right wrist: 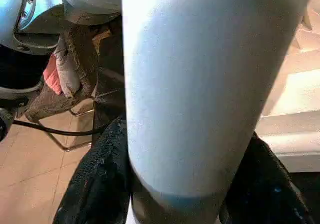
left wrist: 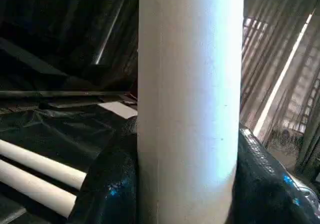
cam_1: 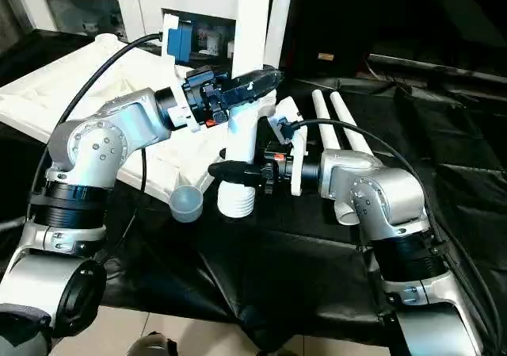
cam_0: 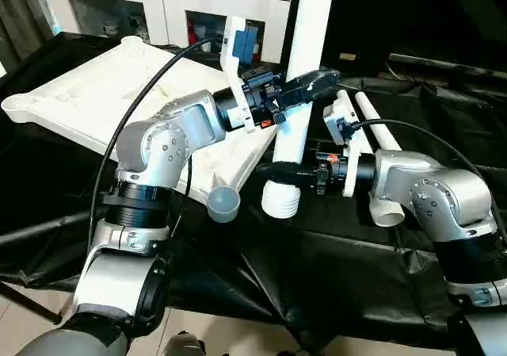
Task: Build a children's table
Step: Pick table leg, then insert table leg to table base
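One white tubular leg [cam_0: 305, 63] stands upright, its ribbed lower end [cam_0: 281, 200] just off the tabletop's near corner. My left gripper [cam_0: 307, 85] is shut on the leg's upper part. My right gripper [cam_0: 287, 174] is shut on it lower down, just above the ribbed end. In both wrist views the leg [left wrist: 190, 109] [right wrist: 200, 84] fills the picture between black fingers [left wrist: 107, 184] [right wrist: 100, 184]. The white square tabletop [cam_0: 87, 102] lies underside up at the left, and its near round corner socket [cam_0: 224, 204] sits beside the leg's end. Two more legs [cam_0: 382, 134] lie flat behind my right arm.
A black cloth [cam_0: 317, 261] covers the work surface, and its front edge drops to a tiled floor. A white cabinet [cam_0: 158, 7] stands at the back. Dark shelving fills the back right. My left arm's cable [cam_0: 135, 110] arcs over the tabletop.
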{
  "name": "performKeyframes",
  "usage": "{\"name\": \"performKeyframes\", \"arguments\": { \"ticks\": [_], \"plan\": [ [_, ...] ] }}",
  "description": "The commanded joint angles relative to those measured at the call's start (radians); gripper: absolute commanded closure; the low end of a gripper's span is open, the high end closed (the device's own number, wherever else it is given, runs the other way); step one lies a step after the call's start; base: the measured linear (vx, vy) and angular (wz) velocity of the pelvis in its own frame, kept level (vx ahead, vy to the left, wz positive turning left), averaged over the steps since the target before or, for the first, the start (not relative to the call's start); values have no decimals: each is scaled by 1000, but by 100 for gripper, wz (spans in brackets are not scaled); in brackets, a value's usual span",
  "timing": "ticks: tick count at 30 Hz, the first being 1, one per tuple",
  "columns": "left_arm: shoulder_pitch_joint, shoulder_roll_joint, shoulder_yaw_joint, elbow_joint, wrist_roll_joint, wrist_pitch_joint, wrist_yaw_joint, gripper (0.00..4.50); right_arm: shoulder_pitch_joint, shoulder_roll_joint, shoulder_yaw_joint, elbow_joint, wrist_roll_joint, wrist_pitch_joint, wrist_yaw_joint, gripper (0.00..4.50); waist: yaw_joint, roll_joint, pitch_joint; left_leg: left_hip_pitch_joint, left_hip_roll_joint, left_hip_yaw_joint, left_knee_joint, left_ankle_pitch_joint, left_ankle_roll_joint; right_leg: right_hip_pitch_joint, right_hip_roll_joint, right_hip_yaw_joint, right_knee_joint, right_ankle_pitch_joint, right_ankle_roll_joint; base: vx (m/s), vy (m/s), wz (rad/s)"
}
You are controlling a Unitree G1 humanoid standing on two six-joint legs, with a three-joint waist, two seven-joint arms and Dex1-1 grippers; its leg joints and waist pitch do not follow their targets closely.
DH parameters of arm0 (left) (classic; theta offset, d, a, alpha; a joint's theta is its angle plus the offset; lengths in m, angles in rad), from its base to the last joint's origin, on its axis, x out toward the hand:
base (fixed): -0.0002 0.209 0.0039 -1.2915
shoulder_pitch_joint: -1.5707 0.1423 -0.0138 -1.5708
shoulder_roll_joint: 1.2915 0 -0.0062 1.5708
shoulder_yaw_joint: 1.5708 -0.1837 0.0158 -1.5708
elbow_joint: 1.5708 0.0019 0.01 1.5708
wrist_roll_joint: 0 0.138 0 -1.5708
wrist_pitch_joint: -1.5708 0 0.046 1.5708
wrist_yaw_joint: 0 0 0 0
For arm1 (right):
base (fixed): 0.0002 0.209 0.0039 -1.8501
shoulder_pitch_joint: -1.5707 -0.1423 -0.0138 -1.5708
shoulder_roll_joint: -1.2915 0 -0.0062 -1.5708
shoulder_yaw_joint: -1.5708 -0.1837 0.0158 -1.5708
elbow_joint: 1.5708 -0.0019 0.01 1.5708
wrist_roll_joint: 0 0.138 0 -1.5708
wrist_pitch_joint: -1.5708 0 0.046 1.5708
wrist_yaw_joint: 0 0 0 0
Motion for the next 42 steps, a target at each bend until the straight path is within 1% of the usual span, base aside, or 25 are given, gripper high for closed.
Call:
{"name": "performKeyframes", "arguments": {
  "ticks": [1,4,6,9,11,12,14,16,17,21,22,23,24,25,26,27,28,30,33,34,35,38,39,40,42],
  "plan": [
    [-17,2,3,-26,-8,1,-10,268,-3,-10,-6,28,-27,18,-21,259,1,-6,-81,9,13,4,-59,-128,-8,62,-55,42,-72,-161,-172,0,0,0],
    [-17,6,-5,-26,14,-19,2,268,-4,-9,-5,31,-26,14,-20,259,1,-7,-81,9,14,4,-59,-129,-7,61,-55,42,-73,-166,-169,0,0,0],
    [-19,2,7,-20,6,-8,16,212,-4,-5,-6,33,-26,6,-23,259,1,-9,-81,10,14,4,-59,-127,-8,61,-55,42,-72,-163,-170,0,0,0],
    [-23,-2,21,-15,-5,-6,22,189,-6,0,-9,37,-27,-4,-26,259,1,-8,-81,9,14,4,-59,-125,-12,61,-56,42,-72,-163,-171,0,0,0],
    [-27,-19,44,-7,10,-80,42,155,-9,17,-25,49,-21,-20,-36,259,1,-10,-81,9,14,3,-60,-129,-13,61,-56,41,-73,-156,-175,0,0,0],
    [-30,-24,53,-1,10,-92,52,155,-10,20,-29,51,-20,-23,-39,259,1,-10,-81,9,14,3,-60,-132,-14,61,-56,41,-73,-155,-175,0,0,0],
    [-54,-67,134,36,0,-209,115,150,-12,56,-63,69,-9,-42,-78,259,2,-18,-82,7,14,3,-59,-130,-11,65,-58,41,-74,-145,-176,0,0,0],
    [-64,-80,167,48,-19,-229,137,150,-12,71,-76,76,-6,-52,-94,259,3,-15,-83,8,14,3,-59,-131,-12,63,-59,41,-73,-146,-177,0,0,0],
    [-84,-97,227,70,-48,-283,177,150,-17,104,-106,98,-4,-82,-136,259,4,-15,-82,8,14,3,-59,-130,-13,61,-59,41,-72,-139,-179,0,0,0],
    [-98,-66,272,94,-41,-337,192,150,-50,166,-171,173,-25,-165,-259,260,0,-12,-83,11,13,1,-61,-133,-27,59,-59,40,-70,-145,-174,0,0,0],
    [-93,-32,256,99,-13,-330,173,150,-65,181,-193,208,-39,-197,-311,260,-1,-10,-83,11,13,2,-61,-132,-30,57,-57,40,-68,-143,-172,0,0,0],
    [-66,40,166,104,86,-349,103,150,-76,186,-203,242,-75,-238,-366,260,-3,-3,-83,17,13,1,-64,-131,-41,52,-55,40,-71,-150,-158,0,0,0],
    [-48,80,106,106,149,-367,59,150,-78,183,-200,252,-96,-255,-386,260,-5,-1,-82,17,14,0,-66,-137,-48,51,-53,40,-68,-161,-146,0,0,0],
    [-23,129,26,108,227,-396,2,150,-74,176,-189,257,-119,-263,-397,260,-5,16,-81,20,15,0,-67,-139,-58,51,-53,42,-66,-156,-135,0,0,0],
    [4,173,-47,111,295,-433,-51,150,-66,167,-172,252,-134,-258,-392,260,-4,11,-82,23,17,-1,-68,-139,-58,50,-52,42,-71,-144,-124,0,0,0],
    [37,215,-118,121,356,-475,-115,150,-42,167,-159,231,-146,-291,-362,260,-4,21,-83,24,16,-1,-69,-141,-62,50,-51,43,-66,-126,-129,0,0,0],
    [47,227,-139,125,373,-485,-135,150,-34,165,-153,223,-152,-303,-354,260,-2,19,-84,24,17,-3,-70,-140,-60,51,-53,42,-68,-117,-124,0,0,0],
    [85,276,-217,155,430,-535,-223,150,2,152,-125,194,-186,-323,-338,260,-4,16,-88,19,15,0,-69,-118,-65,58,-51,43,-54,-17,-160,0,0,0],
    [118,345,-303,182,496,-584,-319,150,23,145,-129,195,-185,-328,-336,260,-5,19,-89,19,14,-1,-69,-136,-64,60,-54,43,-54,-11,-176,0,0,0],
    [121,398,-361,213,556,-596,-345,150,28,138,-129,212,-191,-350,-337,260,-5,20,-84,19,16,-1,-72,-169,-67,58,-57,44,-56,-54,-180,0,0,0],
    [120,406,-371,221,571,-602,-345,150,29,137,-129,215,-193,-353,-337,260,-8,18,-82,16,14,-1,-73,-181,-69,59,-56,45,-58,-77,-176,0,0,0],
    [108,461,-431,284,676,-651,-351,150,30,129,-125,232,-212,-376,-334,260,-14,19,-77,22,15,-3,-76,-240,-77,53,-60,46,-72,-204,-156,0,0,0],
    [101,475,-444,315,710,-676,-358,150,32,125,-121,236,-224,-386,-328,260,-15,20,-76,22,15,-3,-77,-247,-78,52,-60,46,-73,-220,-153,0,0,0],
    [82,489,-452,372,740,-711,-363,150,32,117,-118,243,-239,-400,-321,260,-17,25,-76,25,15,-5,-77,-264,-82,49,-59,47,-77,-246,-147,0,0,0],
    [76,492,-453,389,745,-721,-364,150,32,115,-118,243,-241,-402,-319,260,-18,24,-78,23,16,-6,-77,-259,-83,51,-59,47,-72,-225,-155,0,0,0]
  ]
}}
